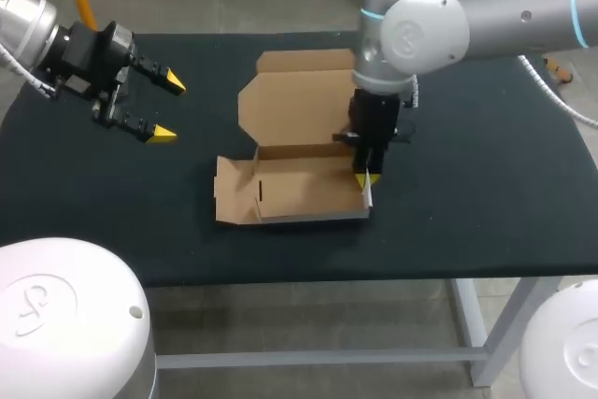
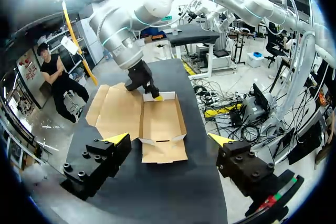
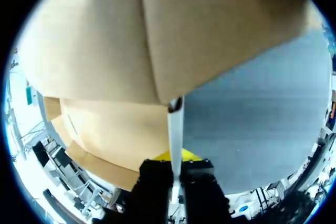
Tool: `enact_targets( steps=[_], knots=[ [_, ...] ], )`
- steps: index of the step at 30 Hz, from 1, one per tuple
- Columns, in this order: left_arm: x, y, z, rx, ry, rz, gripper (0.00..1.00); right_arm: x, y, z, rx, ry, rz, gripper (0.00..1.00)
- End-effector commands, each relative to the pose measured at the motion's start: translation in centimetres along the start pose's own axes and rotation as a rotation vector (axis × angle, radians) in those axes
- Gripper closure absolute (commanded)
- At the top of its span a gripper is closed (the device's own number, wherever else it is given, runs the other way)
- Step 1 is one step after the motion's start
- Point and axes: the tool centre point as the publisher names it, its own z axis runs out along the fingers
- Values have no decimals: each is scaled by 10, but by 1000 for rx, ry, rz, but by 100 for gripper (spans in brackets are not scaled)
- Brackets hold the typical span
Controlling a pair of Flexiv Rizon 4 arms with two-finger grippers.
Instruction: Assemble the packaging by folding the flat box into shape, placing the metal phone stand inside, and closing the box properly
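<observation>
The brown cardboard box (image 1: 299, 170) lies partly folded in the middle of the black table, its lid (image 1: 299, 100) laid back flat on the far side and its left side flap spread out. My right gripper (image 1: 366, 179) comes straight down at the box's right end and is shut on the thin upright side flap (image 3: 175, 124), which stands edge-on between the yellow tips (image 3: 175, 157). My left gripper (image 1: 170, 109) hangs wide open over the table's left part, well clear of the box (image 2: 160, 124). From there my right gripper (image 2: 156, 97) shows at the box's far end. No phone stand is in view.
Bare black table surface (image 1: 486, 203) lies on both sides of the box and in front of it. The table's front edge (image 1: 374, 277) runs close below the box.
</observation>
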Motion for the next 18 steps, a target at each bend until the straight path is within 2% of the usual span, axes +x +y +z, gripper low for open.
enact_targets(
  steps=[1, 18],
  knots=[
    [1, 0, -1, -3, 2, -1, 0, 2, 9, 2, 70, -6, -3, 100],
    [1, 0, -1, -3, 2, -1, 0, -2, 8, 15, 97, -6, -3, 100]
  ],
)
